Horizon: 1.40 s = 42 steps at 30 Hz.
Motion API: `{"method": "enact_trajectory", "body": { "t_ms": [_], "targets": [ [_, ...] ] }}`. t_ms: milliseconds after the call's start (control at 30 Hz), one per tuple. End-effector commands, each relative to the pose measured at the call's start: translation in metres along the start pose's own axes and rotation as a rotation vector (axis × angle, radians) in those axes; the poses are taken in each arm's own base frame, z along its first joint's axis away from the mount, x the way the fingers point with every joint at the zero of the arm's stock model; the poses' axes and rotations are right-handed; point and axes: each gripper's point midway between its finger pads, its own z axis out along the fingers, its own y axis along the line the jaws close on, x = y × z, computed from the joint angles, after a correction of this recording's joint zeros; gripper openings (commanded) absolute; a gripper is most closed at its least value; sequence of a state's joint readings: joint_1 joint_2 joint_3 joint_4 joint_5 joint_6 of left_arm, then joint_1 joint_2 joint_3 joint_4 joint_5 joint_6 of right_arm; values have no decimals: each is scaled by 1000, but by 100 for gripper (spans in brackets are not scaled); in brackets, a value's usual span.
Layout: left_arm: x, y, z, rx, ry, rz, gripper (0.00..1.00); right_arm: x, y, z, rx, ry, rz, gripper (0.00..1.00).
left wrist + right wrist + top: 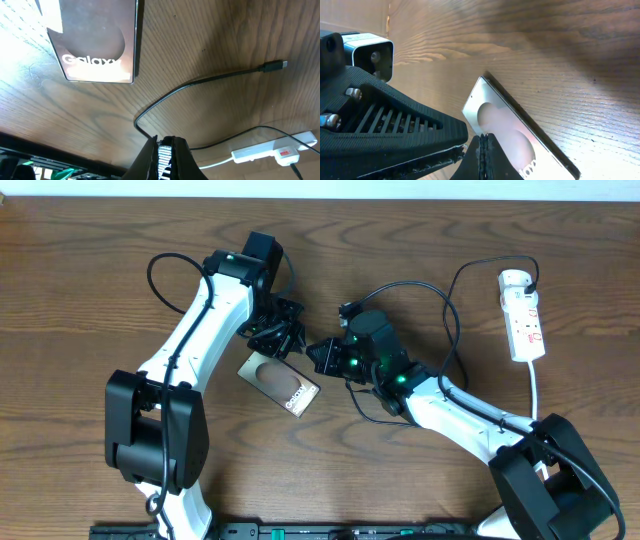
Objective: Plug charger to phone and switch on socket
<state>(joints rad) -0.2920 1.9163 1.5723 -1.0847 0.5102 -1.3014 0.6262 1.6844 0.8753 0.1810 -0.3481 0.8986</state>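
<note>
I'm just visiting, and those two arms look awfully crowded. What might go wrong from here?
The right fingers are shut well above the phone; a nudge on the way down could slide it. The left fingers crowd the same spot, so the two might bump. The charger tip lies loose, held by neither, and may be hard to grab.

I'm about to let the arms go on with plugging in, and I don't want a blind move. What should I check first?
1. charger tip lying free on the wood, not in the phone: ok.
2. Phone flat, screen up: ok.
3. left gripper shut; cable pinched: cannot tell.
4. right gripper shut with nothing between the fingers: ok.
5. socket switched on: cannot tell.
</note>
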Motion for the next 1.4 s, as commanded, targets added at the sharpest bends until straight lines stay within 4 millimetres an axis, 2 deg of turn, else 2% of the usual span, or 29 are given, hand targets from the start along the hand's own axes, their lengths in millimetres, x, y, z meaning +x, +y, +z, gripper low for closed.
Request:
{"method": "enact_trajectory", "body": {
  "t_ms": [0, 167, 300, 367, 567, 700, 900, 1033, 1133, 1367],
  "targets": [
    [5, -7, -14, 39, -13, 28, 8, 0, 6, 2, -11, 3, -11, 1],
    [1, -6, -14, 33, -39, 29, 7, -1, 4, 2, -2, -2, -32, 1],
    [-6, -5, -14, 25, -78, 36, 7, -5, -5, -1, 22, -5, -51, 1],
    [-15, -3, -15, 14, -129, 48, 8, -9, -12, -3, 39, -11, -54, 2],
    [-57, 7, -26, -69, -379, 155, 7, -22, -45, -13, 132, -17, -67, 3],
    [-68, 9, -30, -125, -437, 319, 7, -23, -66, -20, 189, 5, -83, 6],
    [-68, 8, -30, -193, -419, 635, 7, -22, -92, -29, 288, 32, -148, 17],
    [-64, 9, -28, -237, -371, 877, 7, -20, -111, -36, 389, 29, -136, 21],
    [-57, 9, -25, -236, -326, 992, 7, -19, -116, -38, 414, 33, -132, 23],
    [-55, 11, -19, -234, -297, 1038, 7, -21, -121, -40, 444, 20, -134, 27]
  ]
}}
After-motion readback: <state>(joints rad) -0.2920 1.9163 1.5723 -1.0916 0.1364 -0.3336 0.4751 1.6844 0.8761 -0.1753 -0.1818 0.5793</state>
